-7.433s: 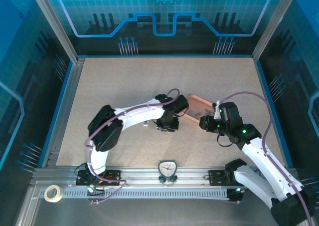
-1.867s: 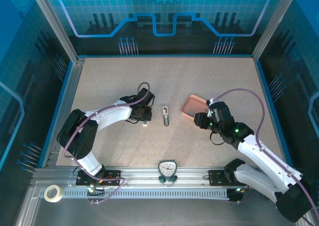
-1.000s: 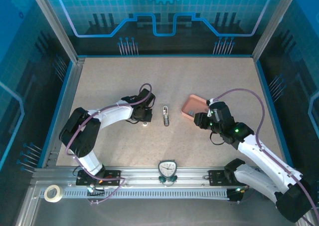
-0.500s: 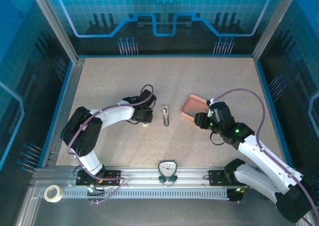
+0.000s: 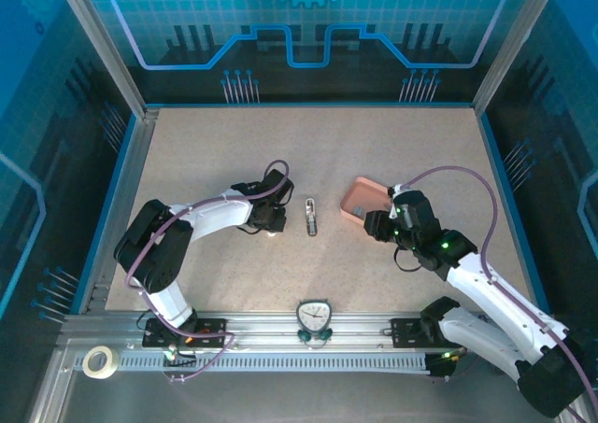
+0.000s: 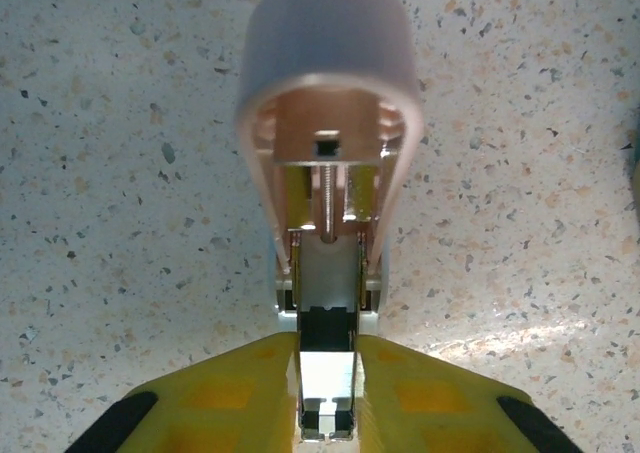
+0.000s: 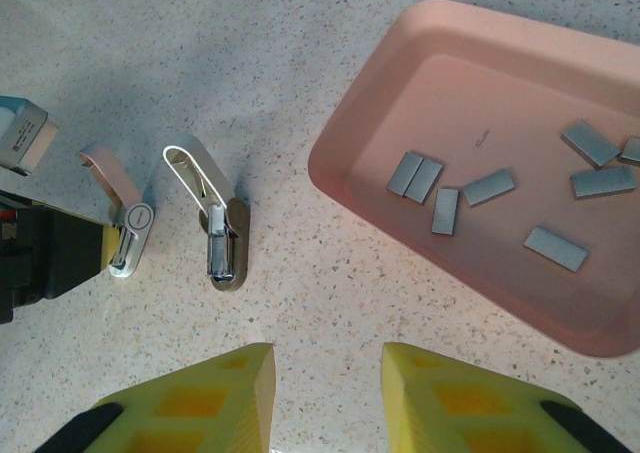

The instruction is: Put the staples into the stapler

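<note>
A pale pink mini stapler (image 6: 325, 123) lies on the table with its lid up. Its silver rail runs back between my left gripper's (image 6: 328, 348) yellow fingers, which press against both sides of it. From above, that gripper (image 5: 271, 220) sits over this stapler (image 5: 271, 232), left of centre. A second small stapler (image 7: 220, 233) lies open, apart from both grippers, in mid-table (image 5: 311, 216). Several grey staples (image 7: 460, 188) lie loose in the salmon tray (image 7: 520, 103). My right gripper (image 7: 328, 358) hovers open over bare table, just short of the tray's near-left corner (image 5: 360, 199).
A round dial (image 5: 313, 316) sits on the front rail between the arm bases, and a tape roll (image 5: 96, 360) lies at the front left. Raised frame edges ring the speckled table (image 5: 308, 143).
The left wrist has shifted left from mid-table to its stapler. The right arm, the tray and the middle stapler have stayed put.
</note>
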